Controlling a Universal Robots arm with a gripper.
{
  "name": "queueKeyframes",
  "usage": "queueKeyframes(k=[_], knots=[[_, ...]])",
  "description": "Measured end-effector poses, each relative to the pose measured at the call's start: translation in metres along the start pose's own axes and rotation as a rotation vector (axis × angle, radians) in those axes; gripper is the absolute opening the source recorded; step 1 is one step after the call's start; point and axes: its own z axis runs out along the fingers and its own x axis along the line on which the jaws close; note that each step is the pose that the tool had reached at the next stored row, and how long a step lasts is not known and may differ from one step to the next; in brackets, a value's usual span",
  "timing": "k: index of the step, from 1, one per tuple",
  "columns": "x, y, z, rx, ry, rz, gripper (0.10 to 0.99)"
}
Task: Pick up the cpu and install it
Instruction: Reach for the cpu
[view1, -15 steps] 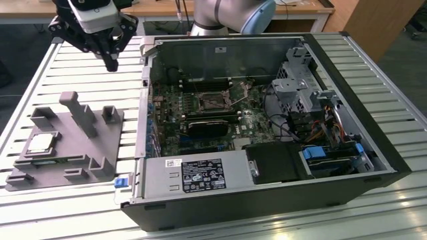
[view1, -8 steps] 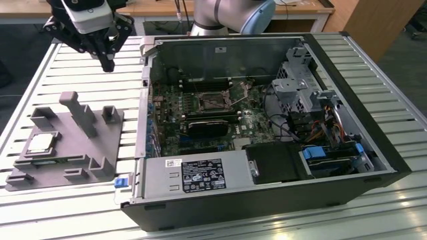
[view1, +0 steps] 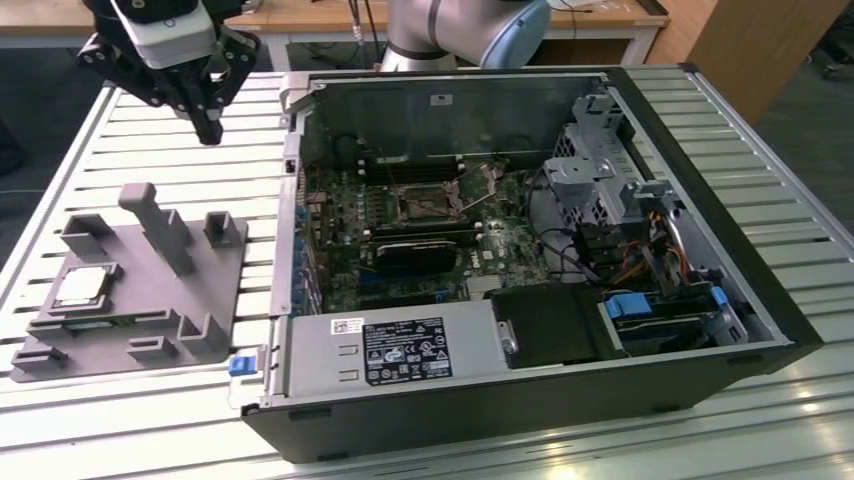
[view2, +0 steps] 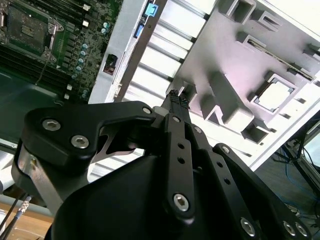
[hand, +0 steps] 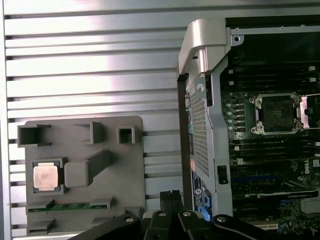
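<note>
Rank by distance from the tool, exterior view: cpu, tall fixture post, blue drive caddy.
1. Tall fixture post, fixture end nearest the tool.
2. cpu, in the fixture's pocket, exterior view's left.
3. Blue drive caddy, inside the case, exterior view's right.

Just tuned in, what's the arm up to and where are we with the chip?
The gripper hangs shut and empty over the slatted table, clear of both the grey fixture and the open computer case. The cpu lies flat in its pocket on the fixture, not yet picked up. The motherboard socket inside the case looks empty.
</note>
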Motion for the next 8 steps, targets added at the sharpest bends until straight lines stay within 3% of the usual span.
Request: queueKeyframes(k=[8], knots=[[0.0042,-0.0004,0.0005,0.000,0.0000,0.000,0.106]])
